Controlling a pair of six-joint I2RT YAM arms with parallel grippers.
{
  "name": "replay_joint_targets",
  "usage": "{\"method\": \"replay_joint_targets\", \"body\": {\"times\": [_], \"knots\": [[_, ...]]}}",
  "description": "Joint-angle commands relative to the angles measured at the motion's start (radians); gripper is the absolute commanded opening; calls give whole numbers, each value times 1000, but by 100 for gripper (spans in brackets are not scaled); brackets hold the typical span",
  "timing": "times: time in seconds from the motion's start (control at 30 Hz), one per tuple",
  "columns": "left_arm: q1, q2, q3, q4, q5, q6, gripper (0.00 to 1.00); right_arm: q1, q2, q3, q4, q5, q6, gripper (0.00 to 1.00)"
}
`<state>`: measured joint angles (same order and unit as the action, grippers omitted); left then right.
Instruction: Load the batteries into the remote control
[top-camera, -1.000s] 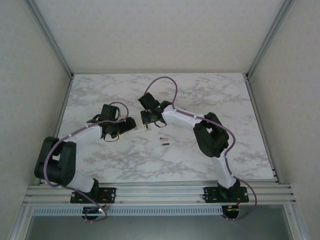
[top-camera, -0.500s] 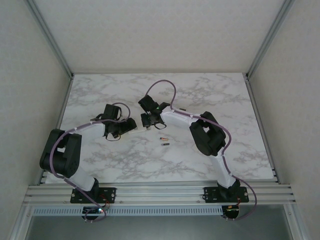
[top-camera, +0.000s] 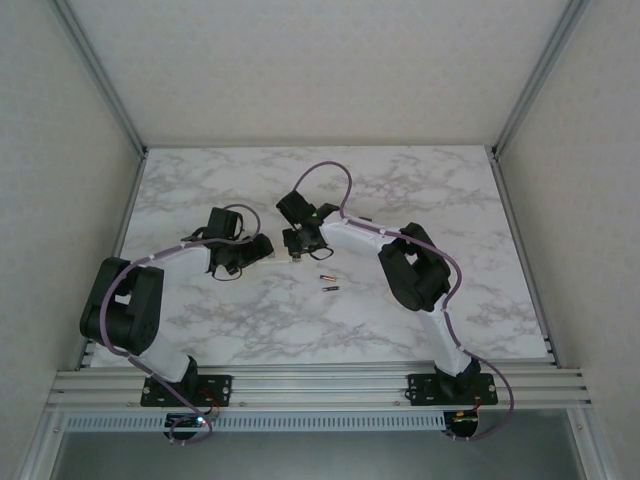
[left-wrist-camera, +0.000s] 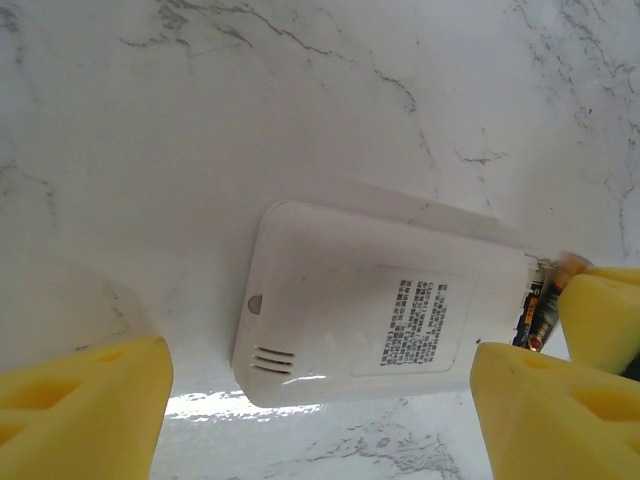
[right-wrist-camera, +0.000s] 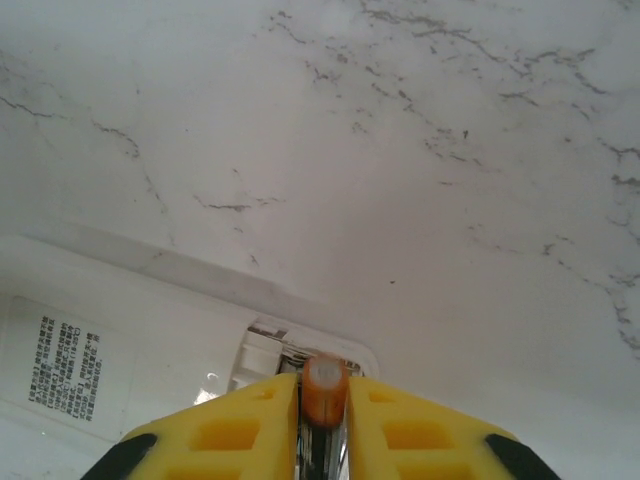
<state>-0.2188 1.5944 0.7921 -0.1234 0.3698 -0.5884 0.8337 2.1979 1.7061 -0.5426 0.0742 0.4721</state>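
The white remote control (left-wrist-camera: 370, 320) lies back side up on the marble table (top-camera: 420, 190), its battery compartment (right-wrist-camera: 270, 355) uncovered at one end. My left gripper (left-wrist-camera: 320, 420) is open, its yellow fingers (left-wrist-camera: 80, 410) standing either side of the remote's near end. My right gripper (right-wrist-camera: 323, 410) is shut on a battery (right-wrist-camera: 325, 388), orange end up, right at the open compartment. Another battery (left-wrist-camera: 540, 312) sits inside that compartment. In the top view the two grippers (top-camera: 255, 250) (top-camera: 298, 250) meet over the remote (top-camera: 277, 246). Two batteries (top-camera: 326, 277) (top-camera: 331, 290) lie loose on the table.
The loose batteries lie just in front of my right arm's wrist (top-camera: 340, 232). Aluminium rails (top-camera: 520, 230) and white walls bound the table. Open marble spreads to the right and back.
My left gripper has settled closer over the remote with narrower jaws. My right gripper has dipped slightly towards the remote's end.
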Motion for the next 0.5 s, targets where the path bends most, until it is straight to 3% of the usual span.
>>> {"method": "replay_joint_targets", "body": {"times": [0.0, 0.13, 0.47], "knots": [[7, -2, 5, -8, -31, -5, 78, -1, 16, 59, -67, -2, 17, 22], [8, 5, 23, -28, -50, 12, 78, -5, 13, 88, -96, 5, 24, 28], [7, 76, 112, -82, -46, 91, 71, -27, 46, 95, -83, -13, 47, 28]]}}
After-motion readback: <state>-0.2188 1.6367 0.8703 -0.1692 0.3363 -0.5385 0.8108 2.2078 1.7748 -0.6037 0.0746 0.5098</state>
